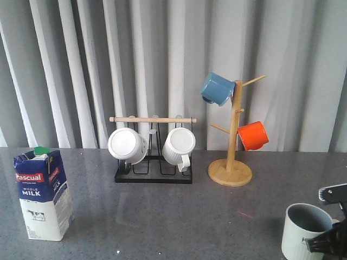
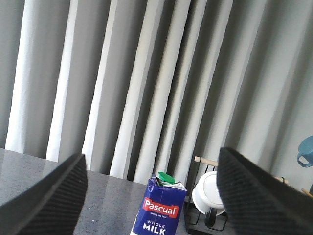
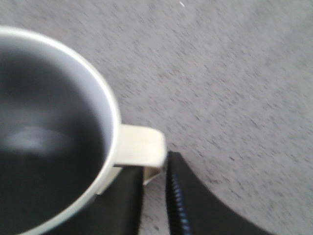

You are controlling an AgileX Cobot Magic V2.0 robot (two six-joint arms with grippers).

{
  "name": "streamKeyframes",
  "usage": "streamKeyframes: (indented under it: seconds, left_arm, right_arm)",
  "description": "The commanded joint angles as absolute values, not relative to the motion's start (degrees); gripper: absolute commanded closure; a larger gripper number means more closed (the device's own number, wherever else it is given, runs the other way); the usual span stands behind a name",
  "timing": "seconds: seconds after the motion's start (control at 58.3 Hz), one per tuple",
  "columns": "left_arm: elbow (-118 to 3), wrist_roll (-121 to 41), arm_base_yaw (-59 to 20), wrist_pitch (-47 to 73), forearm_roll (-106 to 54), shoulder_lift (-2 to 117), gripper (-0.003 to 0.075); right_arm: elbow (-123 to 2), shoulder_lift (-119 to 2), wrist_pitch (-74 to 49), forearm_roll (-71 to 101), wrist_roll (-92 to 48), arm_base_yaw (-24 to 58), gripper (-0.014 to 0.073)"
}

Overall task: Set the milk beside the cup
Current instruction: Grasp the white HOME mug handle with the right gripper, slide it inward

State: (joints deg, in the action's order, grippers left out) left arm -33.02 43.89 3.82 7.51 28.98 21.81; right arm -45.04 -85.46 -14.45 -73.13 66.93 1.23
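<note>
The milk (image 1: 43, 195), a blue-and-white carton with a green cap, stands upright at the front left of the grey table. In the left wrist view the milk (image 2: 159, 213) lies ahead between my left gripper's (image 2: 151, 166) wide-open fingers (image 2: 49, 200), which do not touch it. The left gripper is out of the front view. The cup (image 1: 303, 230), pale, smooth and grey inside, stands at the front right. My right gripper (image 1: 321, 242) is at its right side. In the right wrist view the right gripper (image 3: 155, 183) is shut on the cup's handle (image 3: 139, 147). The cup's lettering is hidden.
A black wire rack (image 1: 153, 176) with a wooden bar holds two plain white mugs (image 1: 127, 145) at the back middle. A wooden mug tree (image 1: 230, 173) to its right carries a blue mug (image 1: 217, 88) and an orange mug (image 1: 253, 135). Grey curtains hang behind the table.
</note>
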Motion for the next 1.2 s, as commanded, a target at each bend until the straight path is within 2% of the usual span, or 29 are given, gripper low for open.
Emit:
streamKeyframes:
  seconds: [0.0, 0.172, 0.343, 0.532, 0.824, 0.978, 1.184]
  left_arm:
    - [-34.9, 44.1, 3.8, 4.3, 29.4, 22.7, 0.0185]
    - [-34.9, 44.1, 3.8, 4.3, 29.3, 22.7, 0.0185]
    - [-34.9, 44.1, 3.8, 4.3, 29.3, 22.7, 0.0185]
    - [-34.9, 44.1, 3.8, 4.3, 29.2, 22.7, 0.0185]
    - [-34.9, 44.1, 3.8, 4.3, 29.2, 22.7, 0.0185]
    - [-34.9, 44.1, 3.8, 4.3, 29.2, 22.7, 0.0185]
    - [-34.9, 44.1, 3.8, 4.3, 29.1, 22.7, 0.0185]
  right_arm:
    - [-47.9, -81.4, -8.0, -74.6, 68.7, 1.1, 0.0604]
    - [-49.8, -76.5, 3.4, -73.5, 72.8, 6.5, 0.0601]
    - [-50.4, -77.9, -2.6, -73.4, 77.8, 13.9, 0.0598]
    - [-50.4, -83.0, -3.3, -74.3, 78.1, 20.2, 0.0598]
    - [-50.4, -87.5, -3.6, -73.4, 79.9, 21.1, 0.0582]
    - [-50.4, -87.4, -3.7, -73.4, 80.1, 21.1, 0.0512]
    - [-50.4, -87.4, -4.2, -72.7, 81.0, 21.1, 0.0345]
